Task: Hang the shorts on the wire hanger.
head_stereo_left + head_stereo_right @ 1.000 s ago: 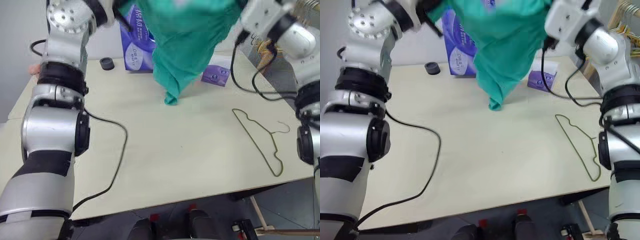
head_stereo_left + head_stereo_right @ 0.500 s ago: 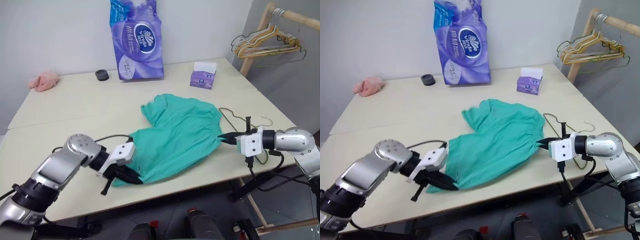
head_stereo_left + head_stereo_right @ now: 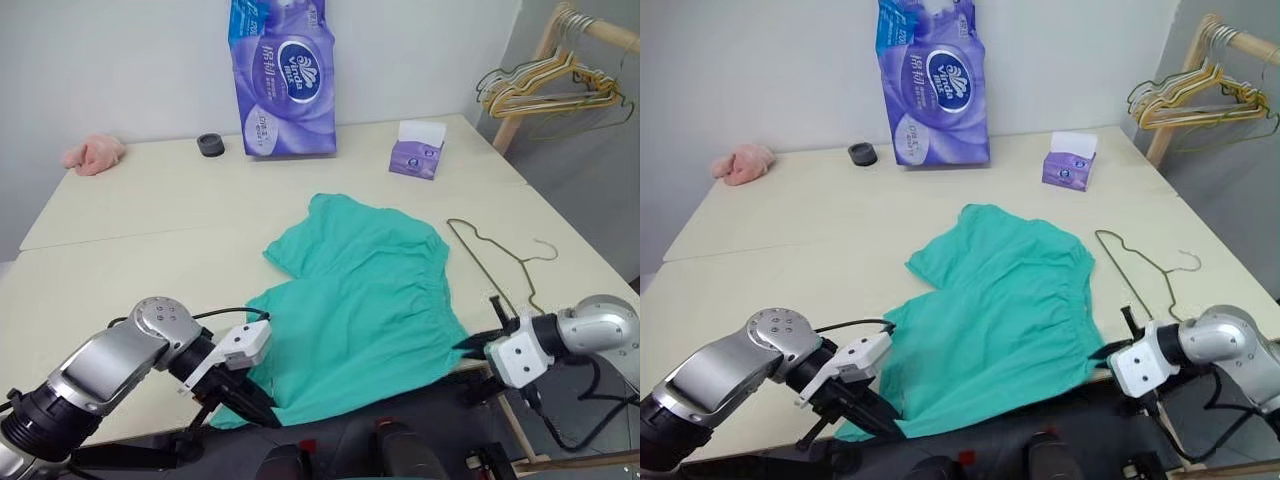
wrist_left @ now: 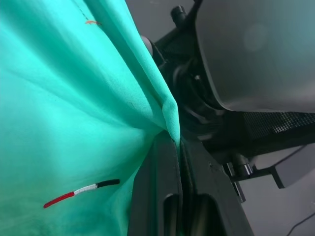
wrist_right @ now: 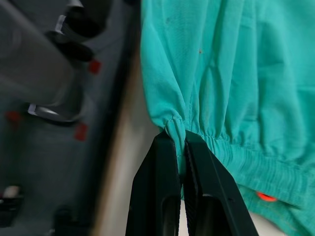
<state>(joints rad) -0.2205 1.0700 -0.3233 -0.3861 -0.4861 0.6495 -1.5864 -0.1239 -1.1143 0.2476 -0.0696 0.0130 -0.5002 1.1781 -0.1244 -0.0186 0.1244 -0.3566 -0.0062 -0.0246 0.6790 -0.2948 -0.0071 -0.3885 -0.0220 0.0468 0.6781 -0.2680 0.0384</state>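
The pale counter (image 3: 150, 210) carries the shorts (image 3: 360, 300) at centre, the wire hanger (image 3: 495, 265) to their right, and along the upper edge a pink cloth (image 3: 92, 155), black cap (image 3: 211, 146), purple tissue pack (image 3: 285, 80) and small tissue box (image 3: 417, 155).

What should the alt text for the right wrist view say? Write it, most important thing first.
The right gripper is shut, its two black fingers pinching a gathered fold at the edge of the teal-green shorts. The pale table edge lies beneath.

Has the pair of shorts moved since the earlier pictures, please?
Yes: the shorts have come down from in front of the tissue pack and lie spread on the table.
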